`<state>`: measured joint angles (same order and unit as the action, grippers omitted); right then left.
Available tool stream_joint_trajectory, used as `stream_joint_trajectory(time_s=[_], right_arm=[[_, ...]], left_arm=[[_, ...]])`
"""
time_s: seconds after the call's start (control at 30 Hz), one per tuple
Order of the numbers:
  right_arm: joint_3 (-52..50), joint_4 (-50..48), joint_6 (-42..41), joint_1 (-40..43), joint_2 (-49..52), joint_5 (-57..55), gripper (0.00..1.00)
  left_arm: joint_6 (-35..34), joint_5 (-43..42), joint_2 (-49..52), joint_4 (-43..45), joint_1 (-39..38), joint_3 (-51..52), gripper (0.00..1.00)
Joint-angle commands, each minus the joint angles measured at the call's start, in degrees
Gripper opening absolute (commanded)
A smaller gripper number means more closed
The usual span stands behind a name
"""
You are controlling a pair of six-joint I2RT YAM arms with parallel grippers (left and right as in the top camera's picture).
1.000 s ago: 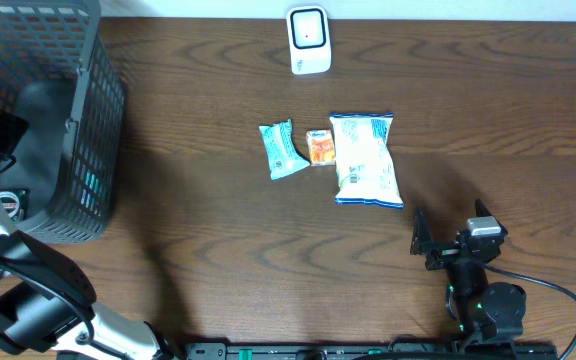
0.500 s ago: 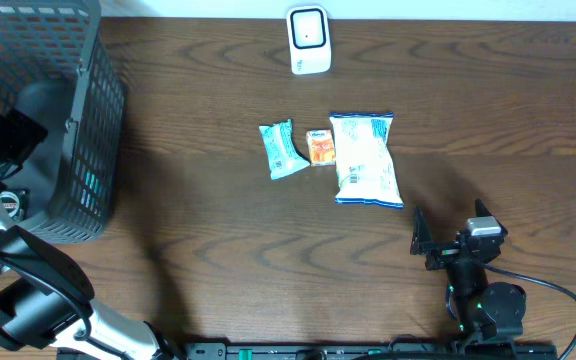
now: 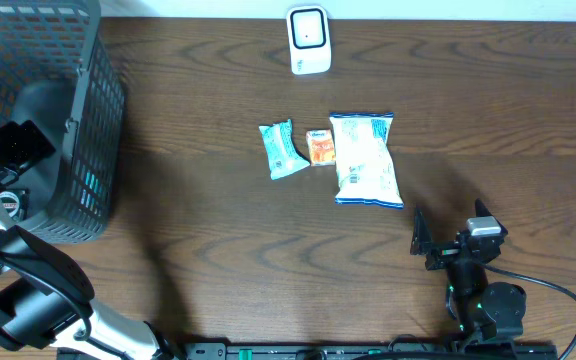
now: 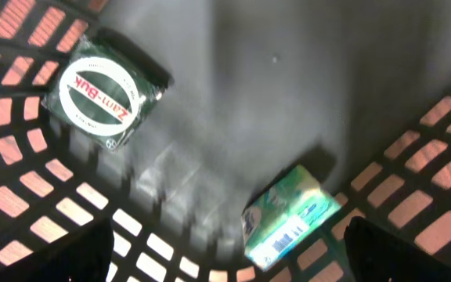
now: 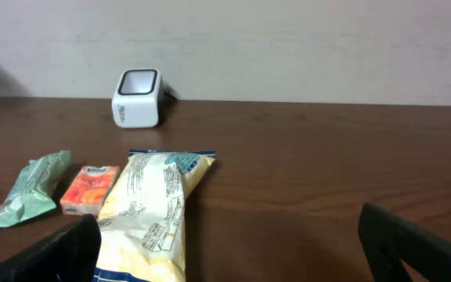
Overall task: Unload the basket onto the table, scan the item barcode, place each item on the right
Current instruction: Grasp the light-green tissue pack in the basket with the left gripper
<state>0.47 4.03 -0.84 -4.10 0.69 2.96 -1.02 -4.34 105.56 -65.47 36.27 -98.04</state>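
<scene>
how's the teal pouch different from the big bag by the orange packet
Size: the bag is much larger than the teal pouch. Colour: the pouch is pale teal, while the bag is cream with blue ends. Place: in the overhead view the pouch lies left of the orange packet and the bag lies right of it. Both lie flat on the table.

Overhead: even soft light, focus sharp; broad faint shadows on table [image 3: 218, 255] at 7 and 4 o'clock.
Left wrist: dim inside basket [image 4: 233, 70], motion smear, green packet [image 4: 284, 219] soft, mesh holes glowing orange.
Right wrist: wall [image 5: 288, 47] bright, yellow bag [image 5: 143, 227] blurred toward 7 o'clock.
</scene>
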Motion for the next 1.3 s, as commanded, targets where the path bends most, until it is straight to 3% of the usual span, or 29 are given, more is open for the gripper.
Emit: stream_joint_trajectory(time_s=[0.0, 0.07, 0.63, 0.73, 0.93, 1.27], right_arm=[[-0.1, 0.2, -0.4, -0.3, -0.3, 0.0, 0.99], [-0.1, 0.2, -0.4, -0.3, -0.3, 0.0, 0.99], [-0.1, 0.2, -0.4, -0.3, -0.3, 0.0, 0.99], [-0.1, 0.2, -0.4, -0.3, -0.3, 0.0, 0.99], [-0.1, 0.2, -0.4, -0.3, -0.3, 0.0, 0.99], [-0.1, 0.2, -0.4, -0.3, -0.3, 0.0, 0.99]], left_arm=[[4.8, -1.7, 0.9, -0.5, 0.1, 1.0, 0.93], [8.3, -4.8, 0.9, -0.5, 0.1, 2.0, 0.93], [8.9, -7.4, 0.9, 3.9, 0.1, 15.6, 0.88], [10.0, -9.7, 0.9, 5.0, 0.1, 17.0, 0.86], [10.6, -10.3, 1.8, 5.4, 0.1, 18.4, 0.69], [10.2, -10.3, 2.1, 8.5, 0.1, 22.0, 0.69]])
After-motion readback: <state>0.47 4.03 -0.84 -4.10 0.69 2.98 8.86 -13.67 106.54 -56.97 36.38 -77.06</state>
